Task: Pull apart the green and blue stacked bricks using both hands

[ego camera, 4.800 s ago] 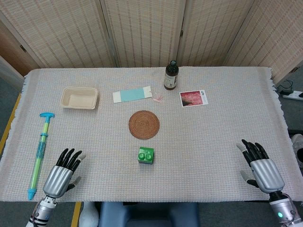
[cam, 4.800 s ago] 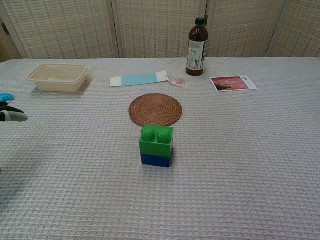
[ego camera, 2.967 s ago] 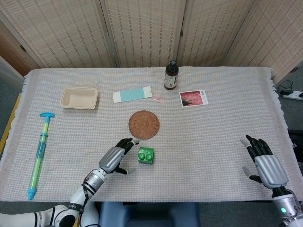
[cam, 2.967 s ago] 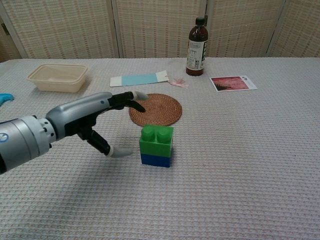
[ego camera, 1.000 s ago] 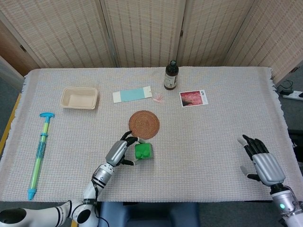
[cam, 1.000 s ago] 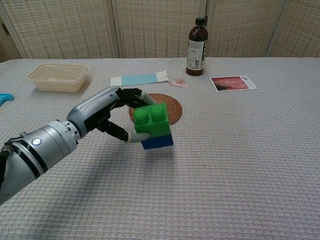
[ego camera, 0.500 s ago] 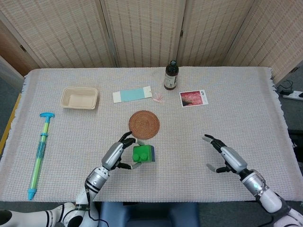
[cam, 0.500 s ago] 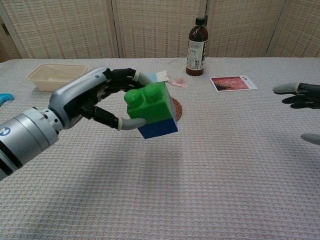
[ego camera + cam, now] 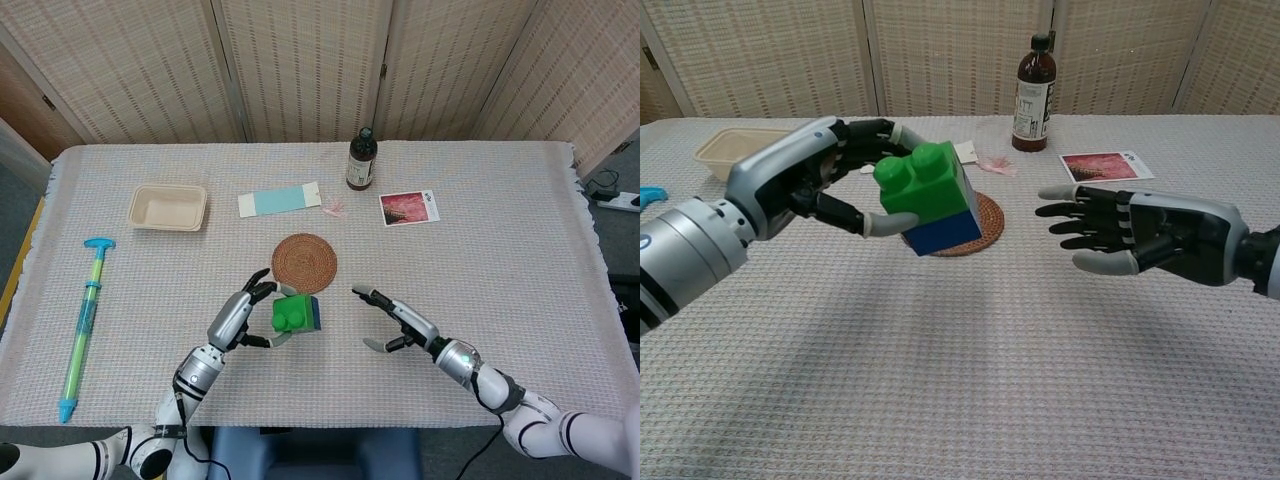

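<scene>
The green brick [image 9: 921, 184] sits stacked on the blue brick [image 9: 945, 234], and the pair hangs tilted above the table. My left hand [image 9: 818, 177] grips the green brick [image 9: 290, 313] from the left side. In the head view the left hand [image 9: 238, 318] shows just left of the stack, with the blue brick [image 9: 315, 313] on its right edge. My right hand [image 9: 1135, 230] is open, fingers spread and pointing left toward the stack, a short gap away. The same right hand [image 9: 395, 322] holds nothing.
A round woven coaster [image 9: 304, 262] lies behind the stack. Farther back are a brown bottle [image 9: 361, 160], a red photo card [image 9: 408, 208], a blue-and-white card [image 9: 279, 200] and a beige tray [image 9: 167, 206]. A long toy pump [image 9: 84, 320] lies at the left edge.
My right hand has swung in from the right to just beside the stack. My left hand has raised the stacked bricks a little higher and nearer.
</scene>
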`<action>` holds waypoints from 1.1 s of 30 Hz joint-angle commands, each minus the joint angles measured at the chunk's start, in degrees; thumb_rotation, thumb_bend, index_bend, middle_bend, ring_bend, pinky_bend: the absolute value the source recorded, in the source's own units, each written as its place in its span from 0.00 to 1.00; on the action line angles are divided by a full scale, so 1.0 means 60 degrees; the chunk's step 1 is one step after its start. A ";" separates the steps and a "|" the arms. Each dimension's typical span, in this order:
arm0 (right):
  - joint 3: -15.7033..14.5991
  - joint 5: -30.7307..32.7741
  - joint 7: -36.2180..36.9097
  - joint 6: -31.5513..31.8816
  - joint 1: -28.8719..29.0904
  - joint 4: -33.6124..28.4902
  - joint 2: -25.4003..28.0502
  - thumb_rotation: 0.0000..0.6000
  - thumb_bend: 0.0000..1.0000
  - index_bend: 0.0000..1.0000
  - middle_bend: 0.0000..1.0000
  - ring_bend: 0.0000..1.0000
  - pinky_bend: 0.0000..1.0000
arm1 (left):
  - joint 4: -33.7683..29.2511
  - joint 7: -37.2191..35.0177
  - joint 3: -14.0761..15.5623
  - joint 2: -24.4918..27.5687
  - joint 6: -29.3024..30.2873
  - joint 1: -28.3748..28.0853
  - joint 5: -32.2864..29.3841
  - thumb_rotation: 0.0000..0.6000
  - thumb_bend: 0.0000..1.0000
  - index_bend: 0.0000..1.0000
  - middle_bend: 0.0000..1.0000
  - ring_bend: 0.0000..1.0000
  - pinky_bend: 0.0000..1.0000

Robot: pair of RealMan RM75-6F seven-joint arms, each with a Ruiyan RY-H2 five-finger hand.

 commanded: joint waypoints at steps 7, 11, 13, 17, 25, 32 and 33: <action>-0.0036 0.0004 0.0334 0.0135 0.0450 0.0221 -0.0526 1.00 0.41 0.00 0.08 0.05 0.01 | 0.0203 -0.0215 0.0019 0.0035 -0.0078 -0.0032 -0.0018 1.00 0.35 0.72 0.81 0.29 0.00; 0.0060 0.0113 0.0123 0.0294 0.0537 0.0214 -0.0636 1.00 0.41 0.00 0.08 0.05 0.01 | 0.0241 -0.0325 0.0038 0.0044 -0.0127 -0.0038 -0.0043 1.00 0.35 0.72 0.81 0.29 0.00; 0.0078 0.0143 -0.0064 0.0313 0.0601 0.0206 -0.0692 1.00 0.41 0.00 0.08 0.05 0.01 | 0.0264 -0.0374 0.0077 0.0026 -0.0148 -0.0050 -0.0007 1.00 0.35 0.72 0.81 0.29 0.00; 0.0105 0.0214 -0.0258 0.0311 0.0734 0.0155 -0.0834 1.00 0.41 0.00 0.08 0.05 0.01 | 0.0266 -0.0441 0.0079 -0.0016 -0.0179 -0.0098 0.0026 1.00 0.35 0.72 0.81 0.29 0.00; 0.0140 0.0336 -0.0378 0.0192 0.1001 0.0223 -0.1152 1.00 0.41 0.00 0.08 0.05 0.01 | 0.0069 -0.0379 0.0140 -0.0020 -0.0118 -0.0116 0.0144 1.00 0.35 0.72 0.81 0.29 0.00; 0.0233 0.0555 -0.0554 0.0248 0.1027 0.0300 -0.1429 1.00 0.41 0.09 0.12 0.09 0.04 | 0.0042 -0.0414 0.0167 -0.0047 -0.0146 -0.0124 0.0127 1.00 0.35 0.72 0.81 0.29 0.00; 0.0242 0.0593 -0.0594 0.0281 0.1015 0.0309 -0.1475 1.00 0.41 0.12 0.14 0.10 0.05 | 0.0068 -0.0424 0.0163 -0.0057 -0.0155 -0.0127 0.0112 1.00 0.35 0.72 0.81 0.29 0.00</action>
